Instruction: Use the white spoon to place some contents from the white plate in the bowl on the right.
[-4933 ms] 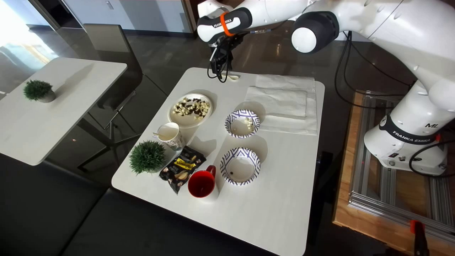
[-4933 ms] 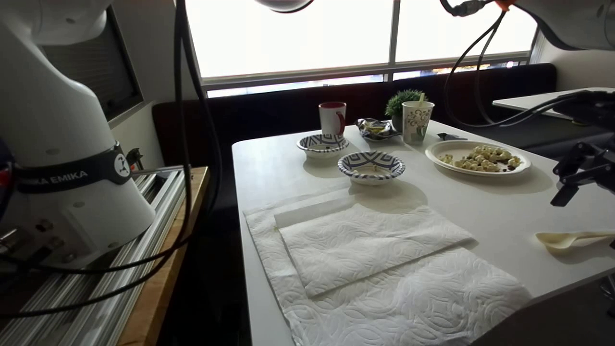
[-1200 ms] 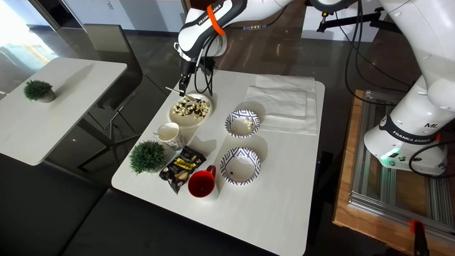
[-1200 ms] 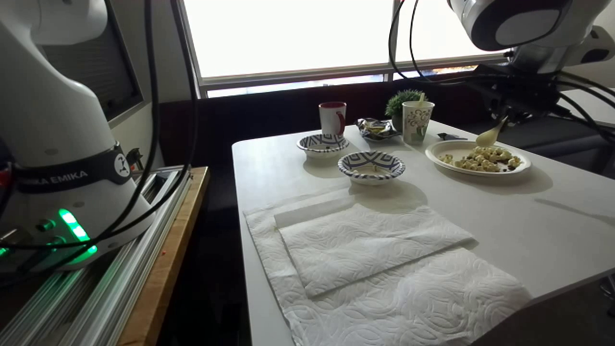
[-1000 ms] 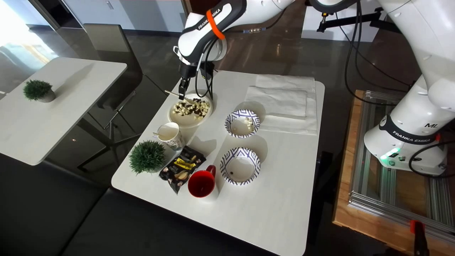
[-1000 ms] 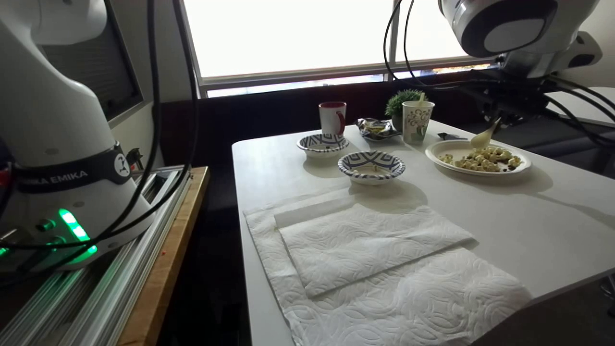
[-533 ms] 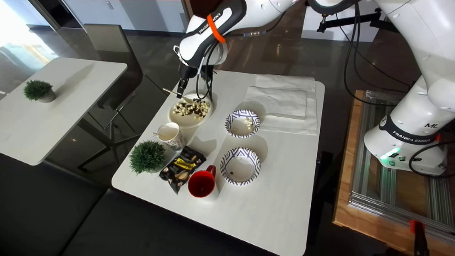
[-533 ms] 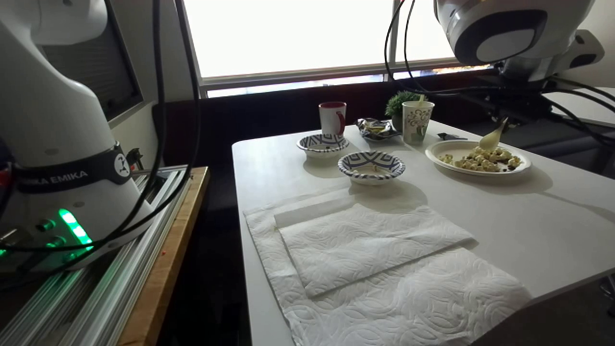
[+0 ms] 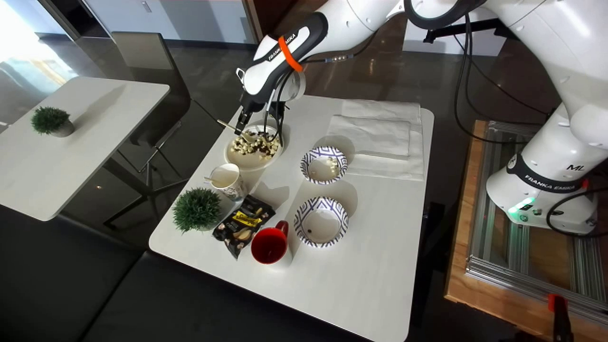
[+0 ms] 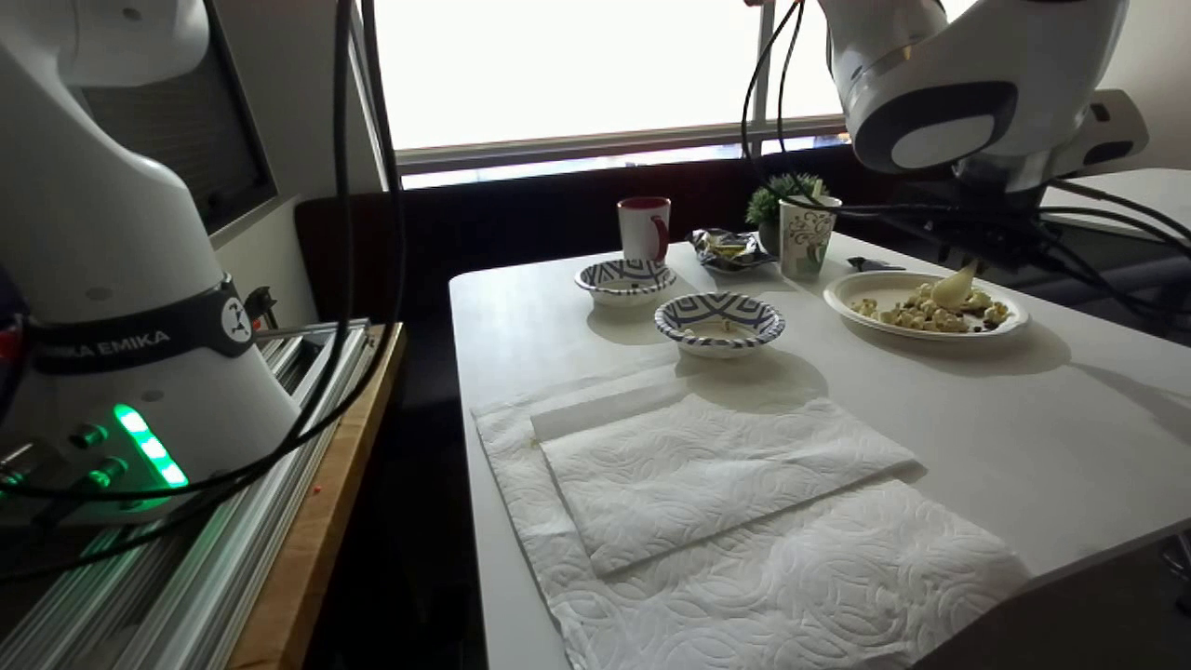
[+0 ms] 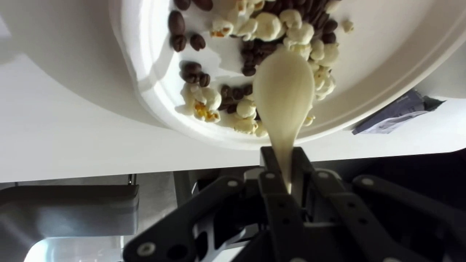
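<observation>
In the wrist view my gripper (image 11: pixel 283 150) is shut on the handle of the white spoon (image 11: pixel 284 87), whose head points down over the contents (image 11: pixel 267 27), dark beans and pale popcorn on the white plate (image 11: pixel 375 40). Nothing lies on the spoon face that shows there. In an exterior view the spoon's head (image 10: pixel 954 289) overlaps the heap; whether it touches cannot be made out. The spoon's handle (image 9: pixel 226 125) sticks out past my fingers in an exterior view. The bowl (image 9: pixel 324 178), striped inside, stands apart from the plate with a few popcorn bits in it.
Beside the bowl is a larger striped bowl (image 9: pixel 321 243) with one dark bit inside. A paper cup (image 9: pixel 232 187), plant (image 9: pixel 197 209), black snack bag (image 9: pixel 244 223) and red-lined mug (image 9: pixel 270 247) line the table's side. Paper towels (image 9: pixel 375 137) lie near the bowl.
Earlier the spoon lay on the table near its edge, under my gripper. Now it is held over the plate, and within the last second the gripper has dipped, bringing the spoon's head lower at the heap.
</observation>
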Available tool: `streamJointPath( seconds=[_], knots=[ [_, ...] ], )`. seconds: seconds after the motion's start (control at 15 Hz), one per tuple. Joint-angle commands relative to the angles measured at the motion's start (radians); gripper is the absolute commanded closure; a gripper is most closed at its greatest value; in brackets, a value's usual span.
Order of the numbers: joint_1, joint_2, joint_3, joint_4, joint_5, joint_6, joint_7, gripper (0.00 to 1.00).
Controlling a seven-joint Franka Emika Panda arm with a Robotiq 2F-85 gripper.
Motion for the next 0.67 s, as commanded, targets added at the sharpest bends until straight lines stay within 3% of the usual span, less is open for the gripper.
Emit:
streamJointPath(
  seconds=[0.0,0.6],
  knots=[
    [-0.030,0.019,0.040,-0.014,-0.018,0.059,-0.017,0.96],
    [-0.018,-0.004,-0.002,-0.035,-0.040,0.036,0.032,0.96]
  ],
)
